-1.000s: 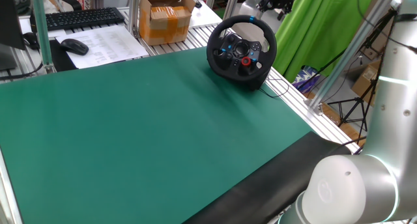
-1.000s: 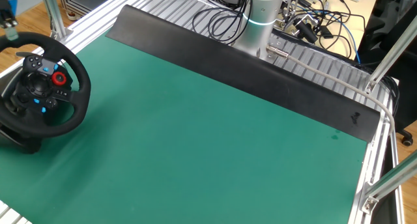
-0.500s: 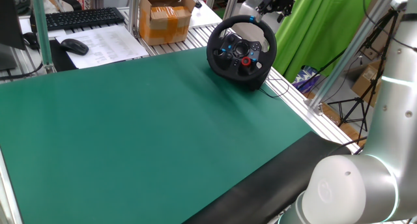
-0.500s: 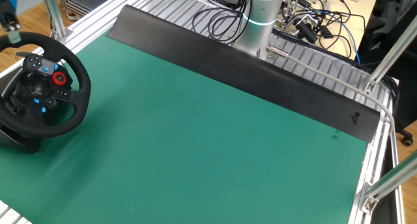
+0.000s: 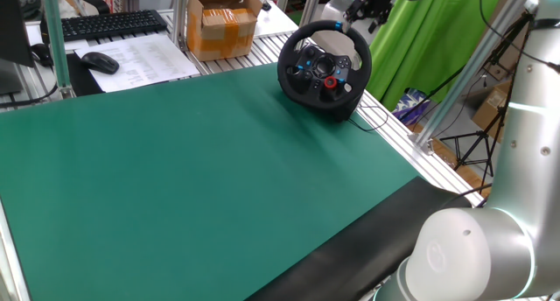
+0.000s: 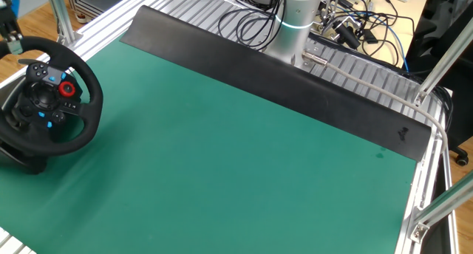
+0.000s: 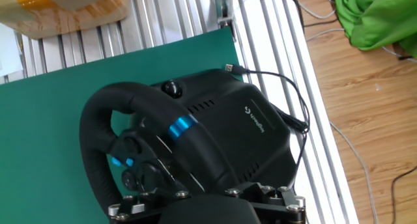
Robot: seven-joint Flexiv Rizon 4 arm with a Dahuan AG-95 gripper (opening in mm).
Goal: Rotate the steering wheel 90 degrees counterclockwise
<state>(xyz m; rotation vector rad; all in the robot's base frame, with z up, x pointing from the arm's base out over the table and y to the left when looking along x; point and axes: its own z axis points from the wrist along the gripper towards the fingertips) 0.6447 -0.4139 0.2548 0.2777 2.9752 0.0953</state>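
A black steering wheel [image 5: 325,71] is sitting at the far corner of the green mat [image 5: 201,170], tilted back on its base, its red dial [image 5: 331,83] and blue buttons facing up and out over the table. The arm's gripper [image 5: 363,5] is hanging just above the top of the rim, pointing down. The fixed views are showing it small, but it is open. Seen from the hand camera, the rim's blue centre stripe [image 7: 182,127] is lying almost directly beneath. To do this step well, the fingers should probably be straddling the thick rim at that stripe before closing, and the pull should then be following the rim's arc toward the counterclockwise side rather than a straight line, so the base is not dragging across the mat.
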